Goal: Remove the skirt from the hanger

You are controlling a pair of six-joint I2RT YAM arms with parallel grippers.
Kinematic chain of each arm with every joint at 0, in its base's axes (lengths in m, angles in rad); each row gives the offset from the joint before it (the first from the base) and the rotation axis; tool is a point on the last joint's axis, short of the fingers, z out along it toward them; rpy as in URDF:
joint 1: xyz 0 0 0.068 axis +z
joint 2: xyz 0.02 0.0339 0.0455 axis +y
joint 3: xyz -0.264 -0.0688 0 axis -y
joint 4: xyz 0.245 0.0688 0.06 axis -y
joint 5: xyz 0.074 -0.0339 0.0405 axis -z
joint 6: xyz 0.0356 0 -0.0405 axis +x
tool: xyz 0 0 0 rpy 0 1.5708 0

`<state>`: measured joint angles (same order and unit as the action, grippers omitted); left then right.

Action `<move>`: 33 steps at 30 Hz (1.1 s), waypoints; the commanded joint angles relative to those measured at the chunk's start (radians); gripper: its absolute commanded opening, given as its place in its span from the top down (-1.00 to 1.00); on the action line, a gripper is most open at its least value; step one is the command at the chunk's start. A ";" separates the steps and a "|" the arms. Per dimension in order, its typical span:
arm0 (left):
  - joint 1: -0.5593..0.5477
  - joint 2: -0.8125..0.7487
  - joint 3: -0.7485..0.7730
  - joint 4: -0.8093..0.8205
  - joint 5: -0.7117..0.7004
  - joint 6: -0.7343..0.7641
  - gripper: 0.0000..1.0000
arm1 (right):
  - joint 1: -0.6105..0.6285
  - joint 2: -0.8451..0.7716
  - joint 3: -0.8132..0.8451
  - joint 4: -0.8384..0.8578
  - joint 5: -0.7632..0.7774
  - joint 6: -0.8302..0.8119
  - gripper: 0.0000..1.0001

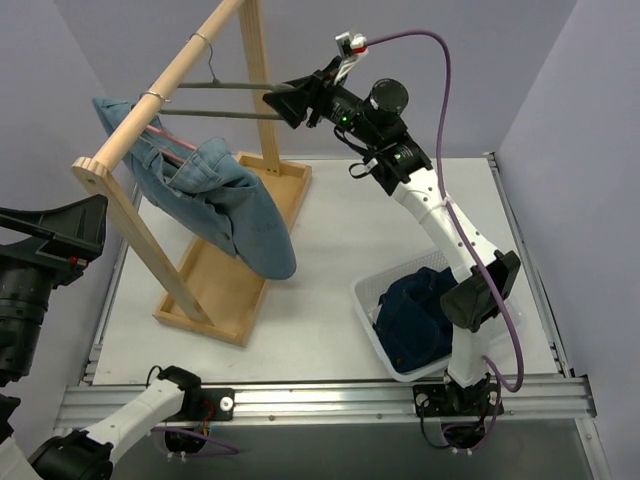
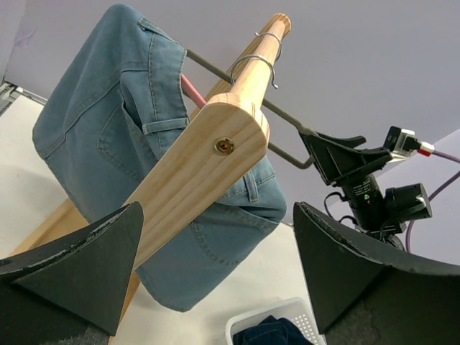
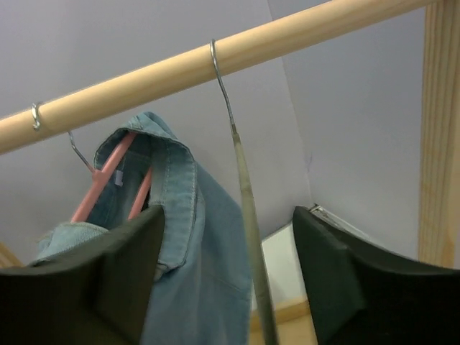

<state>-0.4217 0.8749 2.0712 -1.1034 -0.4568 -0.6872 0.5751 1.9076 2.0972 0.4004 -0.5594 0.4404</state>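
A blue denim skirt [image 1: 215, 190] hangs on a pink hanger [image 1: 172, 132] from the wooden rod [image 1: 170, 75] of a rack, near its left end. It also shows in the left wrist view [image 2: 108, 108] and the right wrist view [image 3: 194, 273]. An empty grey hanger [image 1: 215, 85] hangs further along the rod. My right gripper [image 1: 275, 103] is raised and open, its jaws on either side of the grey hanger's arm [image 3: 241, 180]. My left gripper [image 1: 85, 235] is open and empty, off the rod's near end [image 2: 223, 147], apart from the skirt.
The rack stands on a wooden tray base [image 1: 225, 290] with slanted posts [image 1: 150, 240]. A white basket [image 1: 372, 300] holding a dark navy garment [image 1: 420, 315] sits at the front right, by the right arm's base. Grey walls close in on both sides.
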 commanded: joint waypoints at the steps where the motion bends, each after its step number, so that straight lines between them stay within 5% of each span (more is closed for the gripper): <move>1: 0.006 -0.004 -0.022 -0.006 0.041 0.018 -0.88 | 0.000 -0.079 0.029 -0.035 0.029 -0.031 -0.47; 4: 0.008 -0.004 -0.049 -0.015 0.046 0.021 -0.88 | 0.000 -0.140 -0.009 -0.107 0.064 -0.060 -0.83; 8: 0.006 -0.008 -0.075 -0.029 0.033 0.014 -0.88 | 0.000 -0.257 -0.080 -0.158 0.127 -0.103 -1.00; 20: 0.006 -0.059 -0.172 -0.009 0.038 -0.040 -0.88 | 0.089 -0.308 -0.086 -0.190 -0.037 -0.089 -0.96; 33: 0.006 -0.060 -0.169 -0.015 0.038 -0.052 -0.88 | 0.313 -0.211 -0.019 -0.360 0.021 -0.246 -0.93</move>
<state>-0.4217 0.8173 1.9030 -1.1225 -0.4332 -0.7296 0.8886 1.7004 2.0567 0.0319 -0.5549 0.2436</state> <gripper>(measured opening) 0.940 0.970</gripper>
